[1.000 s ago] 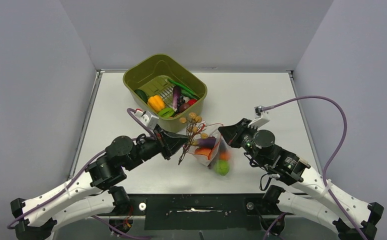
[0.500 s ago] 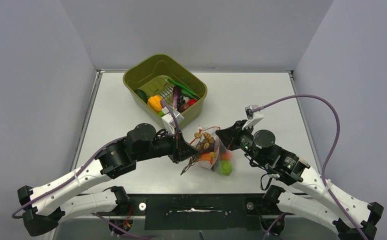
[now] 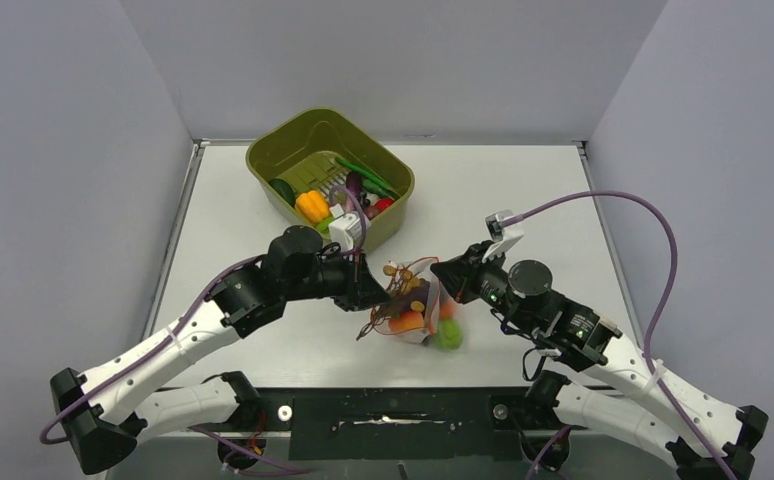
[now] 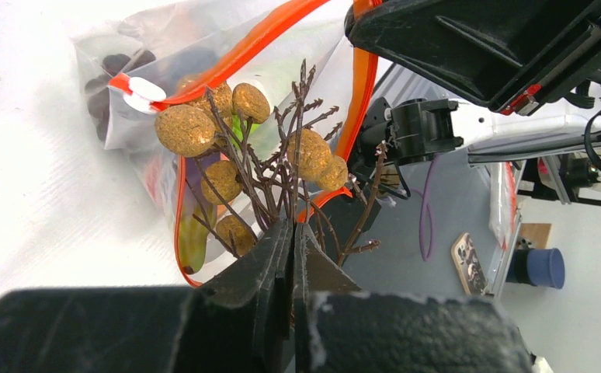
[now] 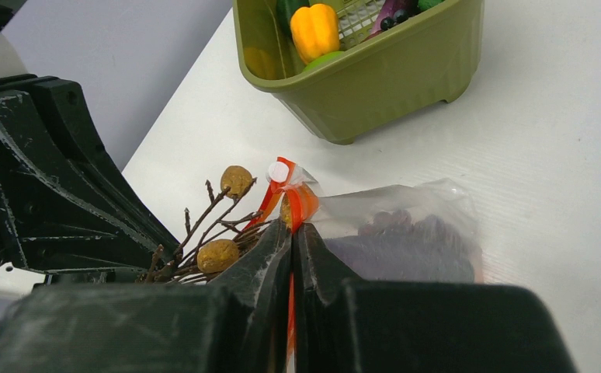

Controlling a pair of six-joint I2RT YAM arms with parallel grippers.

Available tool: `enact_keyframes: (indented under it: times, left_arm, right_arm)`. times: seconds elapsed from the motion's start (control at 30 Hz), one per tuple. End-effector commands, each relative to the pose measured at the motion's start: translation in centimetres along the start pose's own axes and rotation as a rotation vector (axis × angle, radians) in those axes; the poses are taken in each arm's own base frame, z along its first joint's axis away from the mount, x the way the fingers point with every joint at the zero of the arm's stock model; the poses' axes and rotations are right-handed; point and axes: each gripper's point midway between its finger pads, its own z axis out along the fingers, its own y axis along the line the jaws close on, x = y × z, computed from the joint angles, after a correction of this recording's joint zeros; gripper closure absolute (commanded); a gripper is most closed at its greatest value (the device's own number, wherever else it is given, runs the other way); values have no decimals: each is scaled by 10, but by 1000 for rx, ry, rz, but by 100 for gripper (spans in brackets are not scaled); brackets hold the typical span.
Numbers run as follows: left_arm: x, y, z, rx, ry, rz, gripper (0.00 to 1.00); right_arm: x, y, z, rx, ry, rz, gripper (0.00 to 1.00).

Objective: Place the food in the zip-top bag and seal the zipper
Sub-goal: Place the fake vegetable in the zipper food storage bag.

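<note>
Red-orange zipper (image 5: 288, 203) of the clear zip-top bag (image 3: 427, 300) is pinched between the closed jaws of the right gripper (image 5: 292, 231) at the centre of the right wrist view, with a white slider tab (image 5: 280, 169) just above. In the top view the bag is at lower centre over the white table (image 3: 523, 200), between both grippers, its mouth gaping, with an orange fruit (image 3: 406, 322) and a green fruit (image 3: 449, 335) inside. The left gripper (image 4: 292, 229) is clamped on the stems of a brown twig bunch (image 4: 310, 153) bearing cork-coloured balls, at the bag's mouth. The olive-green tub (image 3: 293, 140), upper centre, holds a yellow-orange pepper (image 3: 312, 205). Lettering cannot be made out anywhere.
</note>
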Motion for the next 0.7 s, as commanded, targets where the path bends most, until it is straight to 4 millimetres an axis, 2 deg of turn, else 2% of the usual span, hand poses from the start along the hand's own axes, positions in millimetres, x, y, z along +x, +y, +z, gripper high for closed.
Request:
enact_keyframes:
  times: [0.0,0.37,0.5,0.67]
  left_arm:
    - [-17,-27,-5,112,-25,12,100]
    - [4,-37,3,229,67,62,100]
    - [12,-26,7,212,74,68,100]
    - [12,-7,17,122,91,44,100]
  right_arm:
    - [-33,15,-6,-60,-110,-18,100]
    - [-28,17,3,-61,-94,-6,100]
    - [-27,23,4,-89,-86,1,100]
    - [-27,25,1,-102,-82,-13,100]
